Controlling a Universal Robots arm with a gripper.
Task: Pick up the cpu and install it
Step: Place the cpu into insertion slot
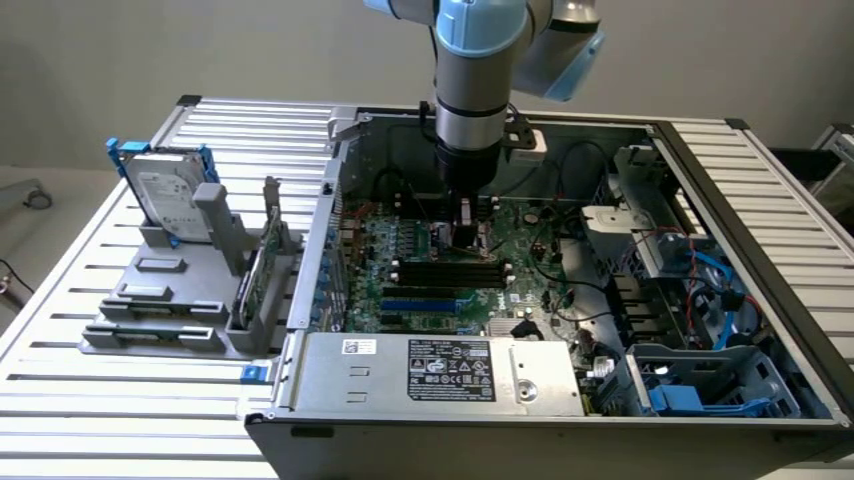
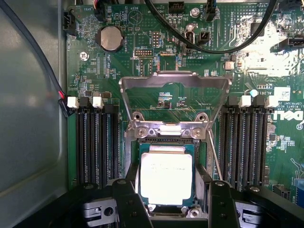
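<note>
My gripper (image 2: 168,202), fingers spread wide, clasps the cpu (image 2: 166,175) by two opposite edges. The cpu sits in or just above the socket (image 2: 141,145). The load plate (image 2: 175,76) stands raised, unlatched, so I judge installation unfinished.

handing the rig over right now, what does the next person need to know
claw: lowered at the socket, closed on the cpu by two opposite edges, as far as the wrist view shows.
cpu: level, in line with the socket; seated or just above it, cannot tell.
done: cpu picked up and brought to the socket.
left: cpu not released; load plate stands open.
</note>
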